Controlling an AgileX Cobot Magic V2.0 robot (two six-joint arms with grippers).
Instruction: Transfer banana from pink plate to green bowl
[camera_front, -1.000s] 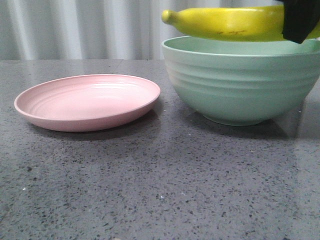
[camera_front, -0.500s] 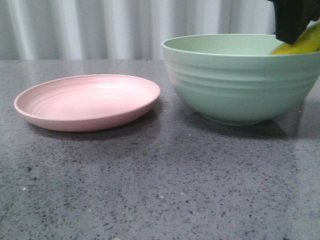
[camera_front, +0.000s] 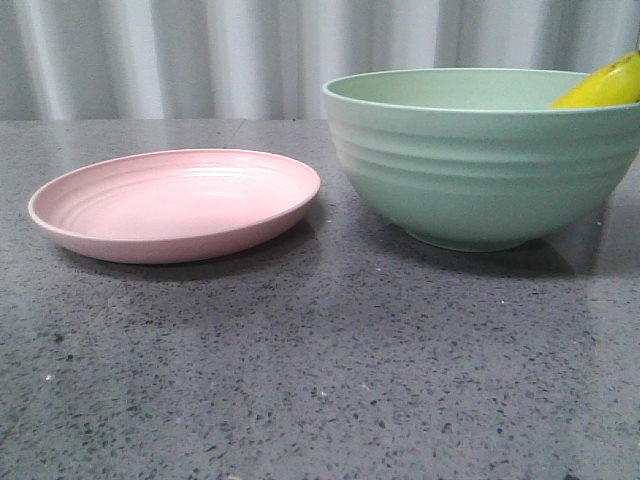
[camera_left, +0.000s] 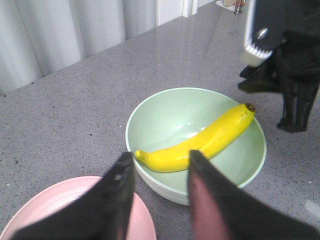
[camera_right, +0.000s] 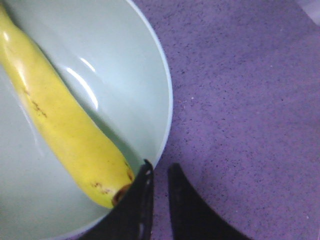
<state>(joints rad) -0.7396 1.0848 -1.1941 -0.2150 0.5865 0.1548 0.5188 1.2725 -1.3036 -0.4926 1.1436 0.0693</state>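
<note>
One banana (camera_left: 200, 145), one plate (camera_front: 175, 205) and one bowl (camera_front: 480, 160) are seen on the table (camera_front: 320, 380). The banana is laid inside the bowl, one end propped against the wall and raised above the rim at the right side. The plate is left bare, just beside the bowl, a narrow gap between their edges. The left gripper (camera_left: 157, 172) is held above both dishes, spread apart, nothing gripped. The right gripper (camera_right: 160, 172) is held over the bowl's rim near the banana's end, fingers slightly parted, nothing between them. Wide open tabletop is seen in front.
</note>
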